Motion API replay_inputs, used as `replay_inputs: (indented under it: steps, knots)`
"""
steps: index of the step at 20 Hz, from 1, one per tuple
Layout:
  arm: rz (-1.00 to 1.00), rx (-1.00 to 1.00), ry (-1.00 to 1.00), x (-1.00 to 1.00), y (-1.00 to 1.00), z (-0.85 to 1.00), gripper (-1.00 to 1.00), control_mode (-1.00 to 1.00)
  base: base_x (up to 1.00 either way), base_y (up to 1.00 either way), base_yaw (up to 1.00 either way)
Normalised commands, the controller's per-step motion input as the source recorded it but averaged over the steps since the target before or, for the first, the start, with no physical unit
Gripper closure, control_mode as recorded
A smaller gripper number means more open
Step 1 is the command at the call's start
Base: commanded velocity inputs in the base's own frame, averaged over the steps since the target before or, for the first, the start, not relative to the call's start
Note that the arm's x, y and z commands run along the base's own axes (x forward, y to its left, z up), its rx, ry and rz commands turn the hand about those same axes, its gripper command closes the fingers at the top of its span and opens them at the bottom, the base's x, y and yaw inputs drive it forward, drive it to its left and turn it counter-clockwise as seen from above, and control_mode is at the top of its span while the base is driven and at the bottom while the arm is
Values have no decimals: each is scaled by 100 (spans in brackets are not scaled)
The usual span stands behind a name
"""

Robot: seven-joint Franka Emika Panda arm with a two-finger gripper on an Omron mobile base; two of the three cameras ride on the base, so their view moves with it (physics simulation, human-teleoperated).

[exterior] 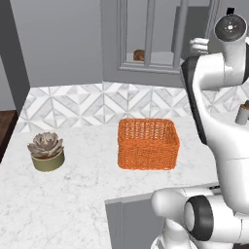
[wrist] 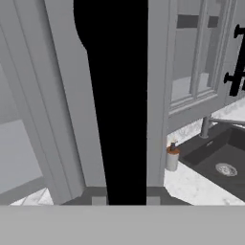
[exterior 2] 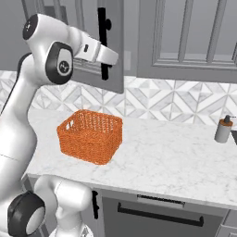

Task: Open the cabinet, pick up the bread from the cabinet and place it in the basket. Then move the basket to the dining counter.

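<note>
Cabinet handle pinched, door partly swung open

The gripper (exterior 2: 104, 58) is clamped on the black handle (exterior 2: 102, 41); a crooked pull could slip the bar free, leaving the door only partly open.

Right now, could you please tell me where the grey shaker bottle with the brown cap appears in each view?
Left base view: shaker bottle at the right edge, partly behind the arm.
Right base view: far right on the worktop.
Hand view: right of centre, beside the sink.
Shared landmark: the marble worktop it stands on.
</note>
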Motion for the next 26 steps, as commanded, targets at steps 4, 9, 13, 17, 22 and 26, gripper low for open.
replay_inputs:
  steps: [4,9,13,17,22,26]
  knots:
    - [-8,0,0,-100,79,1,100,-100,0,0,0]
    - [-3,0,0,-100,100,-3,100,-100,0,0,0]
    - [0,-1,1,-80,91,-4,100,-100,0,0,0]
    - [0,0,0,-66,78,0,-100,-100,0,0,0]
    - [0,0,0,-9,31,0,-100,-100,0,0,0]
    - [-5,-2,0,-21,26,0,-100,-100,0,0,0]
